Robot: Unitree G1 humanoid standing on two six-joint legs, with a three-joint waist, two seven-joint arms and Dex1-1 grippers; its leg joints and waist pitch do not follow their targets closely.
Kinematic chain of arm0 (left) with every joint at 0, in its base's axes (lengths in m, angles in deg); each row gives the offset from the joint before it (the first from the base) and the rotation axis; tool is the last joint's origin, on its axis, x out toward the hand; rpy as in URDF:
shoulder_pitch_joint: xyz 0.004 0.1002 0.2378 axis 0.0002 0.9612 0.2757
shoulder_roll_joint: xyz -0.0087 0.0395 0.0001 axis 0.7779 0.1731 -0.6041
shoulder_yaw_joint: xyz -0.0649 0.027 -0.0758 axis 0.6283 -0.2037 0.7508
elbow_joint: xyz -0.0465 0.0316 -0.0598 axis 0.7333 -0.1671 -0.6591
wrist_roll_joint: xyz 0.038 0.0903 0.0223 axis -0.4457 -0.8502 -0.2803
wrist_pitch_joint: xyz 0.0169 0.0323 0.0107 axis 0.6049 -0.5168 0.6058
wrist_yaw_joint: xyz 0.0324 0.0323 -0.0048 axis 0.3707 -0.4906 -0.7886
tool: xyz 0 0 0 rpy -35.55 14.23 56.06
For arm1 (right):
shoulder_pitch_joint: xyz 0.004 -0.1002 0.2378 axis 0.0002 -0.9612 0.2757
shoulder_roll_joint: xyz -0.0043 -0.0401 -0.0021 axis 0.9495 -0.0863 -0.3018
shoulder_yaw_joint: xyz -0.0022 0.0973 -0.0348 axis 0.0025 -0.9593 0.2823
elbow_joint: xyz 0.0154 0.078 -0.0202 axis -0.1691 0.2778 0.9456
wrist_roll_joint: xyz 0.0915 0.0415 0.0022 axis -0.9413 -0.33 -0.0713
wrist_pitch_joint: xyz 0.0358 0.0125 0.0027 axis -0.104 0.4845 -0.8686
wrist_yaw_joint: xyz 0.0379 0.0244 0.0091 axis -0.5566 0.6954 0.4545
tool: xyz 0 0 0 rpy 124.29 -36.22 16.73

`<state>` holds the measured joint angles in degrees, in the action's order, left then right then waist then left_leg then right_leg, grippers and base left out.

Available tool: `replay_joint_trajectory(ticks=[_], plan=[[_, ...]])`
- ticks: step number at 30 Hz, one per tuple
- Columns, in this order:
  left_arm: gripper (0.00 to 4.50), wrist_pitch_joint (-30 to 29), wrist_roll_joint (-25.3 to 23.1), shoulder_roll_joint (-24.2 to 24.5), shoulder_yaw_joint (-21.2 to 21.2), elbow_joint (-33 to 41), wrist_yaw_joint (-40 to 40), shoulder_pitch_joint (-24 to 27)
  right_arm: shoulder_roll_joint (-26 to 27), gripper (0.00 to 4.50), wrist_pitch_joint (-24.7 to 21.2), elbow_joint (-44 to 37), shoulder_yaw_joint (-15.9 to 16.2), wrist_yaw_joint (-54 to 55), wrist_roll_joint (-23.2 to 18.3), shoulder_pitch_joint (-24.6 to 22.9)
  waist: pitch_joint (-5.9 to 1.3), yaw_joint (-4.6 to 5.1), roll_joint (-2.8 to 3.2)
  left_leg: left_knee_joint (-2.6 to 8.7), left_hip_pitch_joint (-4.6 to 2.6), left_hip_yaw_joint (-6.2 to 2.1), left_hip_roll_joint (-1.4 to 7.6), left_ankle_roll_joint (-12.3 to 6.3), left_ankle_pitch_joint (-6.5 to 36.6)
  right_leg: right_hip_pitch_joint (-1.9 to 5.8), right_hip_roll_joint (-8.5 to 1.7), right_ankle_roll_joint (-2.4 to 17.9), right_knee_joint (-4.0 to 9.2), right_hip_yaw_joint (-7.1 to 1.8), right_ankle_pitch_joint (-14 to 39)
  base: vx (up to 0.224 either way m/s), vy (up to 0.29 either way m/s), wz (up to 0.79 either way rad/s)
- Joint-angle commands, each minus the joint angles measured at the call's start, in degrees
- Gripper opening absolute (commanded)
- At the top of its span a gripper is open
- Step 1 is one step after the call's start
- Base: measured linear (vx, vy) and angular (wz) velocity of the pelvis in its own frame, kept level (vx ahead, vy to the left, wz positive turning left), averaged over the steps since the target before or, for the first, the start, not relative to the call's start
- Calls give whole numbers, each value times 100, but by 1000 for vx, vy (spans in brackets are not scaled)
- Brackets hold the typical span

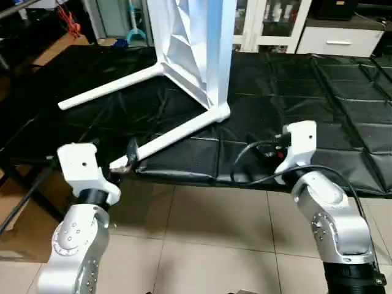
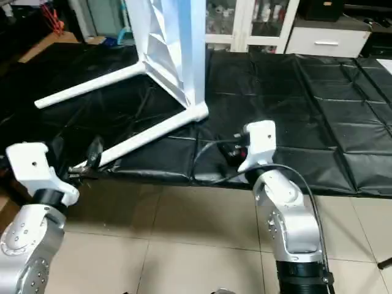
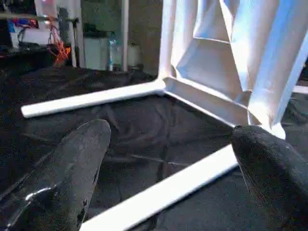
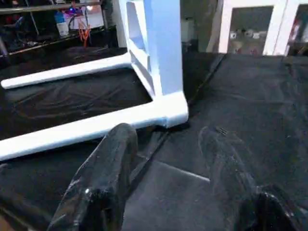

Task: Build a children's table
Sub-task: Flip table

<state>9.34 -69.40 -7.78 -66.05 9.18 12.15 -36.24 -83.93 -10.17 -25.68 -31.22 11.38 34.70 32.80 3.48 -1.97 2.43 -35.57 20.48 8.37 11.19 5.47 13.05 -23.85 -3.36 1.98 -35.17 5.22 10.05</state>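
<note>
The near leg (image 1: 171, 139) runs diagonally from the wide-open, empty left end effector (image 1: 125, 160) toward the tabletop (image 1: 199, 43); the right end effector (image 1: 269, 149), half-open and empty, sits farther off.

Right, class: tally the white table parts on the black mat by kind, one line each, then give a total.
Tabletop, standing on its edge: 1
Legs fitted in its corner sockets, lying along the black mat: 2 (far leg, near leg)
Total: 3 parts
</note>
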Motion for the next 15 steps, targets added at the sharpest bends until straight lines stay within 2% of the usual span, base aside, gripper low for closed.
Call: replay_joint_trajectory(ticks=[1,2,3,4,5,6,7,8,9,10,11,12,13,14,15], plan=[[450,-34,-24,25,-153,159,40,-95,-50,234,113,-102,41,-32,16,106,-346,-2,-4,452,25,7,113,-278,1025,335,-338,410,534,-298,2059,0,0,0],[450,-60,-52,-25,-175,198,27,-170,-54,234,124,-75,-5,-4,17,164,-267,-28,3,582,246,-284,15,-541,1939,597,-552,193,519,-2,3174,0,0,0],[450,-59,-57,-29,-177,201,27,-178,-54,234,126,-72,-10,-2,18,169,-246,30,23,571,177,-312,-30,-555,2288,575,-563,75,590,52,3679,2,-7,42],[450,-94,-125,-83,-196,210,55,-246,-57,234,146,-62,-27,-3,67,177,-208,115,7,466,152,-339,-125,-535,2685,623,-624,-81,723,204,4574,2,-7,42],[450,-126,-148,-95,-219,202,67,-288,-73,234,150,-60,-24,-14,91,170,-173,137,24,405,90,-321,-156,-506,2888,616,-642,-134,806,296,4990,13,9,59],[450,-129,-176,-77,-243,195,81,-313,-81,234,144,-69,-21,-20,95,158,-135,239,8,220,50,-279,-219,-487,3066,666,-698,-268,946,528,5639,25,5,64],[450,-129,-185,-70,-251,187,83,-322,-84,234,141,-74,-23,-22,92,152,-116,269,68,174,16,-252,-217,-463,3147,703,-711,-296,978,617,5759,25,5,64],[450,-132,-200,-57,-283,146,79,-366,-125,234,168,-102,-3,-38,110,115,-77,371,72,239,119,-250,-199,-417,3391,845,-614,-349,912,782,5673,40,22,63],[450,-137,-214,-34,-320,113,93,-395,-137,234,172,-117,-14,-15,108,85,-43,560,178,360,-616,-315,111,-101,4397,405,-253,-244,853,794,4602,31,0,37],[450,-148,-221,-10,-359,93,117,-407,-128,234,160,-108,-49,17,80,84,-32,463,267,974,-455,-473,506,-72,5307,741,-171,-3,-26,421,2923,31,0,37],[450,-168,-215,7,-400,80,139,-407,-120,234,163,-88,-76,48,56,99,-43,436,275,1119,-491,-551,640,-116,5492,793,-196,23,-302,217,2170,53,-26,4],[450,-180,-217,21,-437,67,160,-401,-120,234,181,-72,-84,68,59,115,54,484,161,1059,-657,-447,558,-159,5526,556,-245,175,-133,84,2081,114,-24,-3],[450,-192,-220,22,-459,56,168,-395,-133,234,202,-65,-69,74,83,124,5,465,85,837,-719,-295,327,-157,5256,536,-272,255,198,27,2706,114,-24,-3],[450,-196,-221,15,-487,38,185,-388,-151,234,235,-58,-42,78,126,131,-17,372,-24,290,-686,34,-186,-255,3893,550,-428,293,721,-217,4721,159,-7,-4],[450,-190,-212,-7,-508,19,206,-384,-156,234,276,-56,-27,91,164,134,-149,168,-98,-58,-95,17,-288,-725,1792,1193,-779,376,900,-705,5376,200,13,1]])
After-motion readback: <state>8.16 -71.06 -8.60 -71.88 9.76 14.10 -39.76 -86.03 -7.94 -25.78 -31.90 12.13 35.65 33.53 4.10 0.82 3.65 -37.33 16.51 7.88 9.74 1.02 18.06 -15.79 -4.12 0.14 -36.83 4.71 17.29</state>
